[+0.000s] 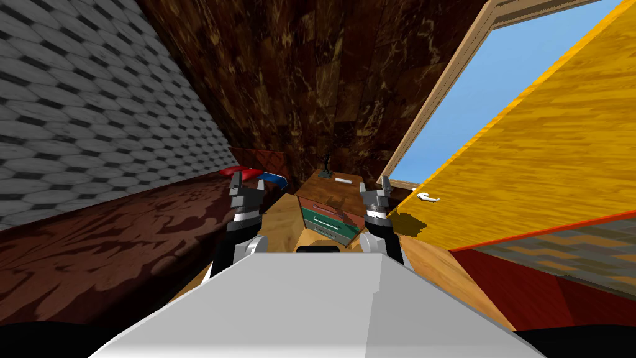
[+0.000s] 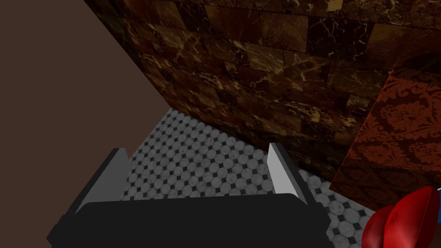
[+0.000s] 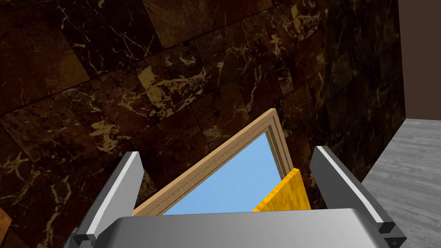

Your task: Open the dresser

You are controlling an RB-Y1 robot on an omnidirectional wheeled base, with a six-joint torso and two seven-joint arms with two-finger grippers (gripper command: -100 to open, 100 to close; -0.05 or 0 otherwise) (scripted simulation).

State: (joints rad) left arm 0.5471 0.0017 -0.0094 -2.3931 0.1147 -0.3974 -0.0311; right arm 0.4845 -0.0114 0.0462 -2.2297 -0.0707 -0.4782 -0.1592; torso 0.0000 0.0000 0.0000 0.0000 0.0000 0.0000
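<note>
A strip of wooden floor (image 1: 281, 222) lies open up to the dresser (image 1: 329, 217) front. The bed (image 1: 124, 236) crowds its left side, and the open yellow door (image 1: 528, 161) hems the right.

Wooden floor (image 1: 281, 222) carries dresser (image 1: 329, 214); dresser top: dark figurine (image 1: 325, 168), white slab (image 1: 343, 180).

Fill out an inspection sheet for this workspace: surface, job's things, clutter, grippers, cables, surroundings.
Surface: dresser top, brown, mostly bare.
Job's things: dresser ahead between the arms; reddish-brown upper drawer and green lower drawer both look shut.
Clutter: small dark figure and flat white item on the dresser top.
Grippers: left gripper open, holding nothing; right gripper open, holding nothing; neither touches the dresser.
Cables: nothing seen.
Surroundings: bed with dark red patterned cover and red pillow to the left; open yellow door to the right; dark marbled wall behind.
</note>
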